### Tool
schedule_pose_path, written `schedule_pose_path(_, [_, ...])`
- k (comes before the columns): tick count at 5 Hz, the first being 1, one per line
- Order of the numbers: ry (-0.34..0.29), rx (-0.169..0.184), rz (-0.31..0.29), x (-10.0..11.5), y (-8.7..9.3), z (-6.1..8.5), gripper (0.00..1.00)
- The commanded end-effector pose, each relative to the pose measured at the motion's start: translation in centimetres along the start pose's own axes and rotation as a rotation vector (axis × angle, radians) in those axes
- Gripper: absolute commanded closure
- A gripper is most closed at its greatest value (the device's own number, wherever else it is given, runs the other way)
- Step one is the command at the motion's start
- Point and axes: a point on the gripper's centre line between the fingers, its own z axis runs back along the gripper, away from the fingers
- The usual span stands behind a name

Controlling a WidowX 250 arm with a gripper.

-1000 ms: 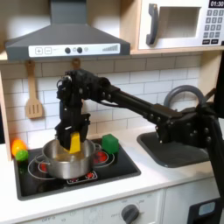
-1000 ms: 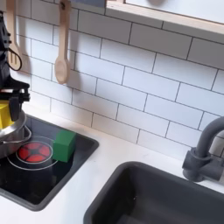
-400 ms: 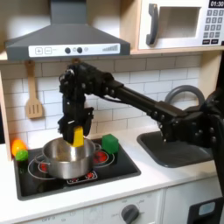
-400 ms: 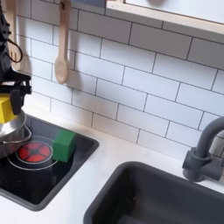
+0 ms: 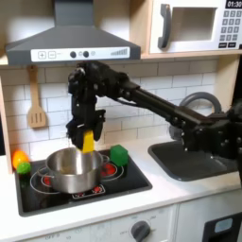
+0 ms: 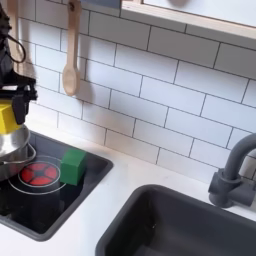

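Beside pot (image 5: 73, 168), green block (image 5: 119, 154).

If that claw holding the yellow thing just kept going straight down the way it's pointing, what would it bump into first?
Probably the silver pot on the stove. The gripper points down, shut on the yellow object, which hangs above the pot's right rim in the first exterior view; depth is uncertain.

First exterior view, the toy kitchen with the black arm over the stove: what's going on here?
The gripper is shut on a yellow object, holding it in the air just above the silver pot that sits on the stovetop. In the second exterior view the yellow object hangs clear over the pot's rim. A green block rests on the stovetop at the first exterior view's right of the pot, and a wooden spatula hangs on the tiled wall.
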Motion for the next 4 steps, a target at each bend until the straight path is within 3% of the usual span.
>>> schedule_pose_path(1, [0.031,-0.009,-0.034,-1.8,-0.6,-0.7,1.00])
schedule_pose_path(4, [0.035,-0.017,-0.063,-4.5,-0.9,-0.4,1.00])
